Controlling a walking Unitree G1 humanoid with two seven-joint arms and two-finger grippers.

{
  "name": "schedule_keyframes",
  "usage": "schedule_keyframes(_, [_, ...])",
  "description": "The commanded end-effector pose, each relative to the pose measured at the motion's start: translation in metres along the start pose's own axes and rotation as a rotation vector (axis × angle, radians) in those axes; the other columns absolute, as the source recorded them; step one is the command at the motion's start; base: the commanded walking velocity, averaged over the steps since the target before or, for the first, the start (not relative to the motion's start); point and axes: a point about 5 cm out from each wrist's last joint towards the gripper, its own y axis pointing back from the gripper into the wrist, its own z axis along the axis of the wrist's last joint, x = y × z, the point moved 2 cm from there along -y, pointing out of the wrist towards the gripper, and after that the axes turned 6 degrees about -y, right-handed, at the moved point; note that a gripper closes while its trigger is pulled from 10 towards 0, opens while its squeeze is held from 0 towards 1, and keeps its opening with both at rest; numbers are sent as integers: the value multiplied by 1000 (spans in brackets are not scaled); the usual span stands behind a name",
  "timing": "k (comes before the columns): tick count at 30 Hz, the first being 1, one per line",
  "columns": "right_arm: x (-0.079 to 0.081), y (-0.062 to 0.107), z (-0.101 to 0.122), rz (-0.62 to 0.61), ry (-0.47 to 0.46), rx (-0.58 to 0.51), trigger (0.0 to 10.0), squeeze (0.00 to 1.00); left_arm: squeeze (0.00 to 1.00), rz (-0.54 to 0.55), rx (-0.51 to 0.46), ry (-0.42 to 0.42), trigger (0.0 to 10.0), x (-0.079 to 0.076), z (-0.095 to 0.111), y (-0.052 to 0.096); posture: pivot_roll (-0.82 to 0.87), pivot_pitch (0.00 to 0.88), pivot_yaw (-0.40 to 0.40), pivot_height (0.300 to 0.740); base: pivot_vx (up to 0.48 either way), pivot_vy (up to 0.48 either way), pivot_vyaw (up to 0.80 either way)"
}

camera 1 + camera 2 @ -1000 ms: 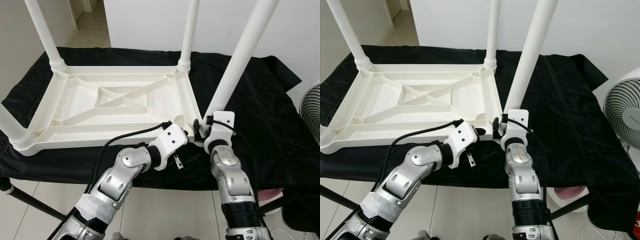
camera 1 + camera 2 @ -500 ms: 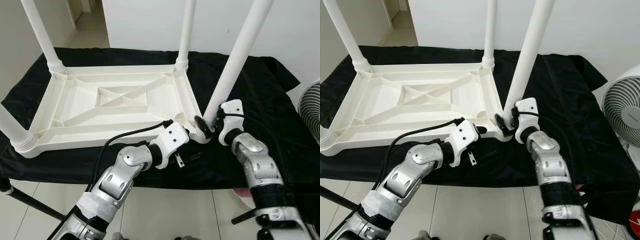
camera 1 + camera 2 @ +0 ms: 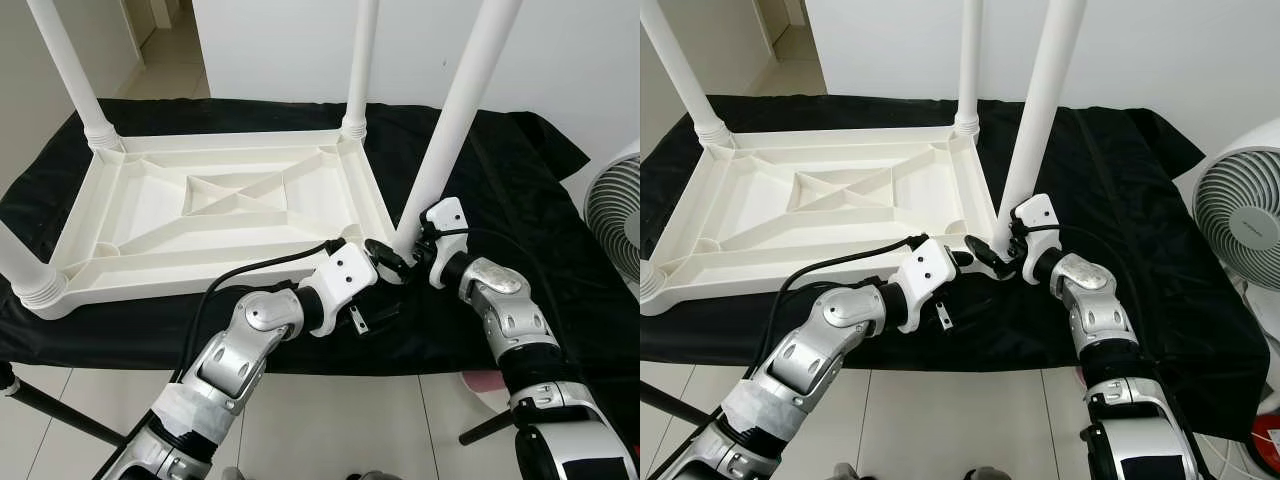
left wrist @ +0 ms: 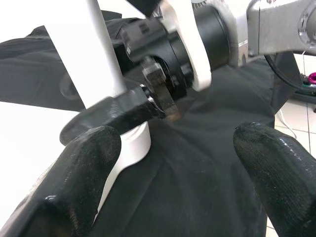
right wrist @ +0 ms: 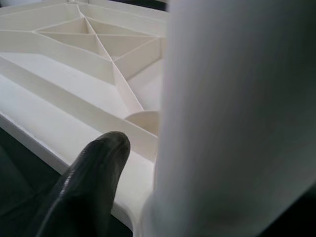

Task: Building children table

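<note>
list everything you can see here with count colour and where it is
table top: 1, white, upside down on the black cloth, ribbed underside facing up
table legs: 4, white, one standing at each corner of the table top; the near-right one is at the grippers
cloth: 1, black, spread under the table top over a low stand
fan: 1, white, on the floor at the robot's right
floor: pale tiles, in front of the cloth
wall: white, behind the cloth
left gripper: 1, black fingers, open, by the base of the near-right leg
right gripper: 1, black fingers, around the base of the near-right leg
</note>
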Motion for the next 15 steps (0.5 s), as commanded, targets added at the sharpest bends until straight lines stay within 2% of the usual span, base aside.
schedule_keyframes(1, [10, -3, -15, 56, -37, 44, 0, 0, 0, 14, 10, 6, 10000, 2, -2, 2, -117, 50, 16, 740, 0, 0, 0])
schedule_keyframes(10, [7, 3, -17, 59, -70, 10, 0, 0, 0, 4, 9, 7, 10000, 0, -2, 1, -123, 50, 21, 740, 0, 0, 0])
schedule_keyframes(11, [6, 6, -18, 40, -73, 4, 1098, 0, 0, -1, 7, 6, 10000, -1, -1, 0, -134, 43, 20, 740, 0, 0, 0])
schedule_keyframes(12, [6, 6, -18, 40, -73, 4, 1098, 0, 0, -1, 7, 6, 10000, -1, -1, 0, -134, 43, 20, 740, 0, 0, 0])
schedule_keyframes(13, [4, 7, -18, 19, -70, 5, 10000, 0, 0, -3, 6, 6, 10000, -1, -1, -1, -134, 43, 20, 740, 0, 0, 0])
schedule_keyframes(15, [1, 6, -19, -26, -71, 11, 10000, 0, 0, -6, 4, 5, 10000, -2, -1, -1, -134, 43, 20, 740, 0, 0, 0])
